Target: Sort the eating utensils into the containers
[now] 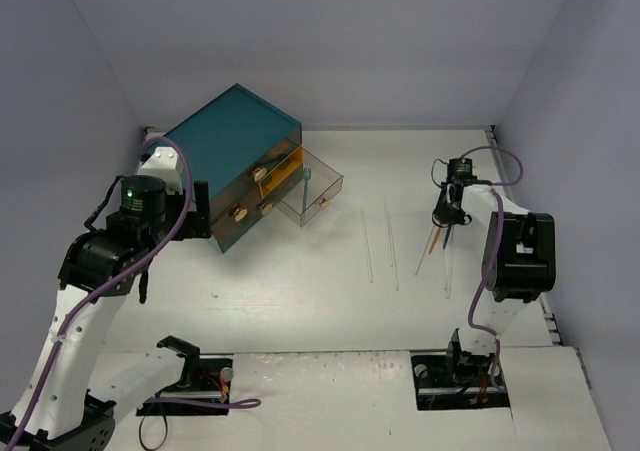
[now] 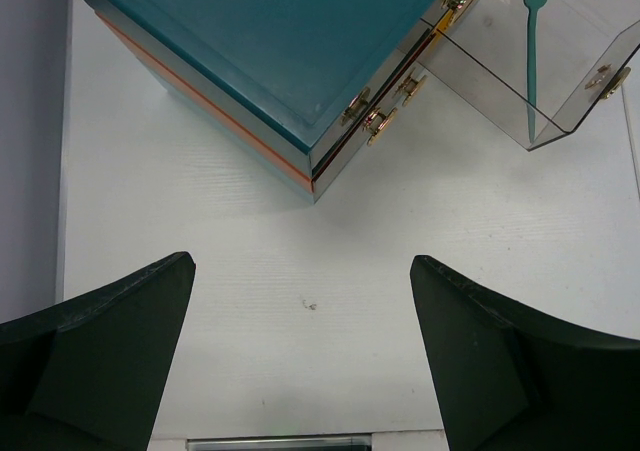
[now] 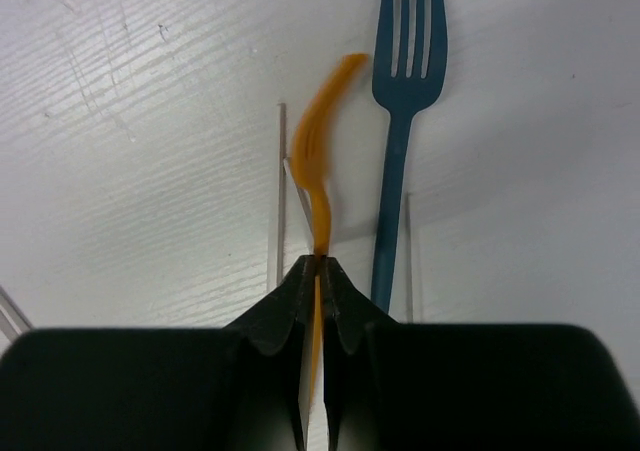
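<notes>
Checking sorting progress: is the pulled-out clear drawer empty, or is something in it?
Not empty: the left wrist view shows a teal fork inside the pulled-out clear drawer.

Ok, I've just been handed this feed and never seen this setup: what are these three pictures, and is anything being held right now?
A robot left arm and right arm are bolted at the near edge of a white table. The overhead view looks down from behind them. The other two views come from cameras on each wrist, so the dark shapes at the bottom are that arm's own fingers. The left gripper is open and empty, facing a teal chest whose clear drawer is pulled out with a teal fork inside. The right gripper is shut on a thin orange utensil; seen edge-on, I can't tell its type. Beside it a blue fork lies on the table, with clear utensils nearby.
</notes>
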Controlling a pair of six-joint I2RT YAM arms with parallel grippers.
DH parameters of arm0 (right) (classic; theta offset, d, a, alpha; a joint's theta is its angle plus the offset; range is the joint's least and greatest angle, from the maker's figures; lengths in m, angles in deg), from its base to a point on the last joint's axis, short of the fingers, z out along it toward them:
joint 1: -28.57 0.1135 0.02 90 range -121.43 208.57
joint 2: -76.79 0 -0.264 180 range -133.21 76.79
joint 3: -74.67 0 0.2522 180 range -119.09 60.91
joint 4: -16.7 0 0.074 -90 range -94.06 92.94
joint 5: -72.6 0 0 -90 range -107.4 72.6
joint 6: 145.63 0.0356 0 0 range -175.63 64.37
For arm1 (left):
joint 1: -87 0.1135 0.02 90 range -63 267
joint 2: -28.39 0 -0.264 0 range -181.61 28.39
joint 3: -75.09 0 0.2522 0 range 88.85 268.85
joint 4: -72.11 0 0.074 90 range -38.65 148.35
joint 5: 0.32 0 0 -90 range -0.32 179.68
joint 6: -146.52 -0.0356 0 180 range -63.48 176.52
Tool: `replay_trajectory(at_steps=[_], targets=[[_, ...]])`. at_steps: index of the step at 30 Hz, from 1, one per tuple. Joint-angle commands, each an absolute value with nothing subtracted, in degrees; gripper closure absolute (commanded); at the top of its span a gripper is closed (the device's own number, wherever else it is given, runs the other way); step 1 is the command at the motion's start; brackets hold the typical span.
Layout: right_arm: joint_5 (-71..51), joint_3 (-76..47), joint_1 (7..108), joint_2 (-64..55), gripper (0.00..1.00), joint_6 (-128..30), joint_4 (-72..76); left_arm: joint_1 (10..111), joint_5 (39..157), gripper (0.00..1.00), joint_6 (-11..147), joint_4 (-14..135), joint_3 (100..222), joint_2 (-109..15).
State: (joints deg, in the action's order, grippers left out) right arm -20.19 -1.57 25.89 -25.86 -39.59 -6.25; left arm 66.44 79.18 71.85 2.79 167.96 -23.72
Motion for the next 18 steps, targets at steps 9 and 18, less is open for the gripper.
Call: replay_trajectory(at_steps=[9, 18], targets=[[-19.07, -8.05, 31.96, -12.63, 1.0, -39.06, -6.43, 66.77, 79.47, 0.12, 72.6, 4.56, 169.69, -25.03], [-21.94, -5.4, 29.14, -15.0, 0.74, -36.95, -7.28, 66.79, 79.81, 0.12, 72.6, 4.36, 169.48, -24.07]])
